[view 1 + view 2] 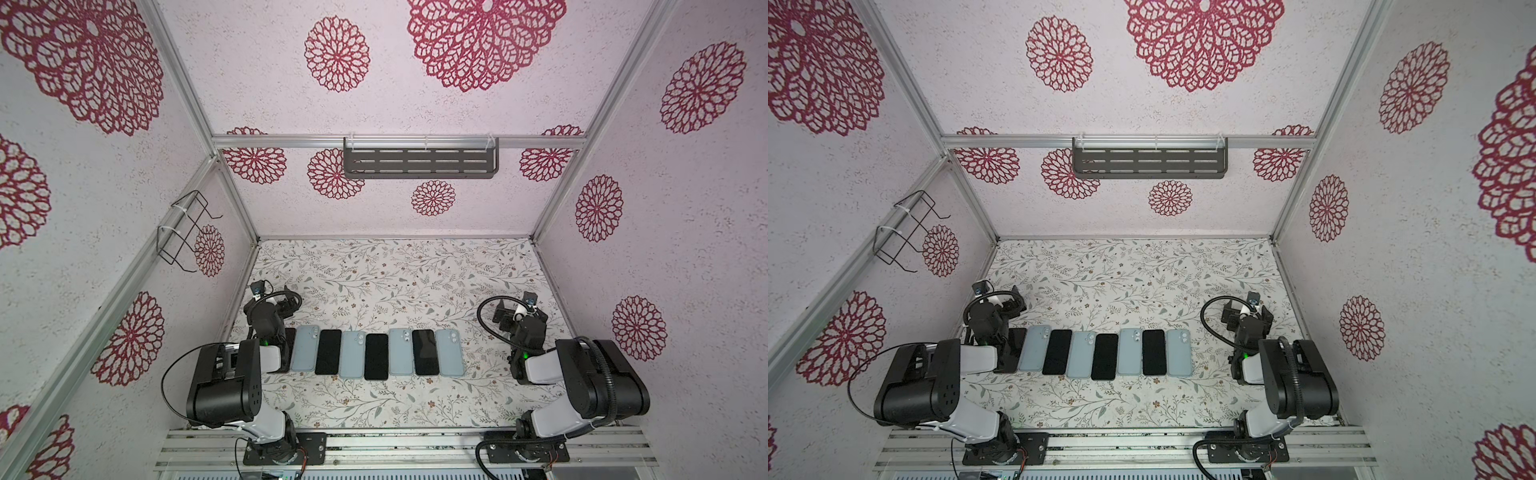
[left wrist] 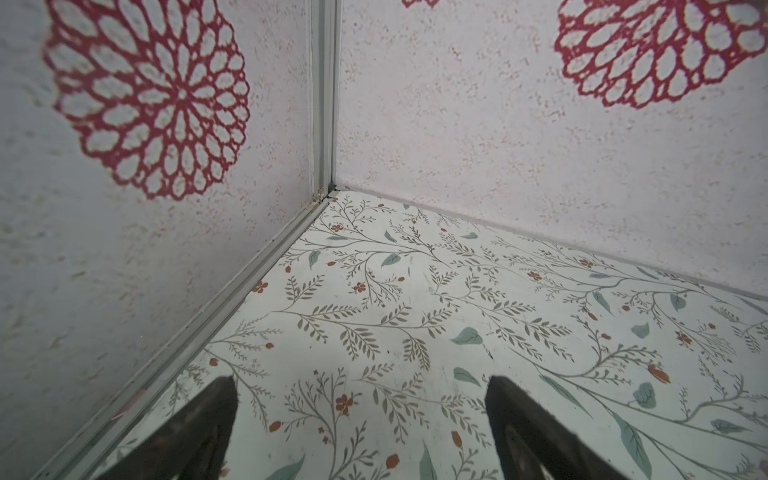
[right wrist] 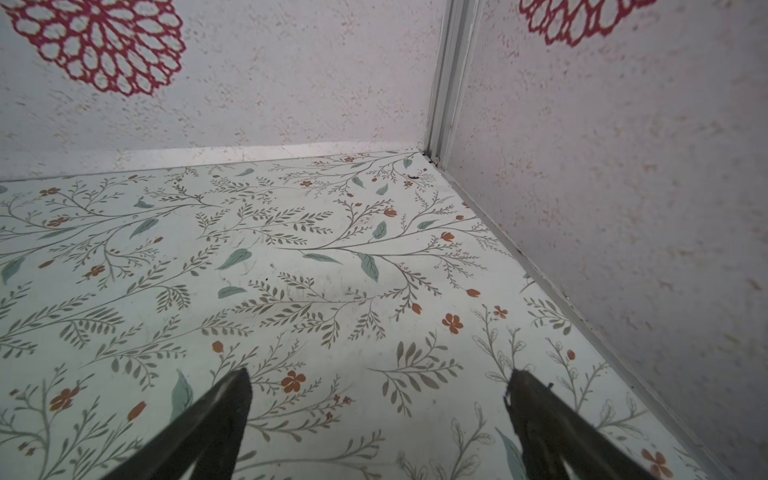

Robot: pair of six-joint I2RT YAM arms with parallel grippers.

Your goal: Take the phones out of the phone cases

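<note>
left pincer (image 2: 361, 382) agape; end phone (image 1: 1015, 349) half behind arm (image 1: 978, 358).

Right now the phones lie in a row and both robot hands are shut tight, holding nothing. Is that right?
Only the shut part is wrong. The wrist views show the left gripper and right gripper open, jaws spread wide, holding nothing. The phones do lie in a row.

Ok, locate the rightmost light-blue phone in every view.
In a top view: rightmost light-blue phone, right end of the row, below centre.
In a top view: the same spot, shifted slightly left.
Left wrist view: not in it.
Right wrist view: not in it.
Shared landmark: the floral tabletop.
</note>
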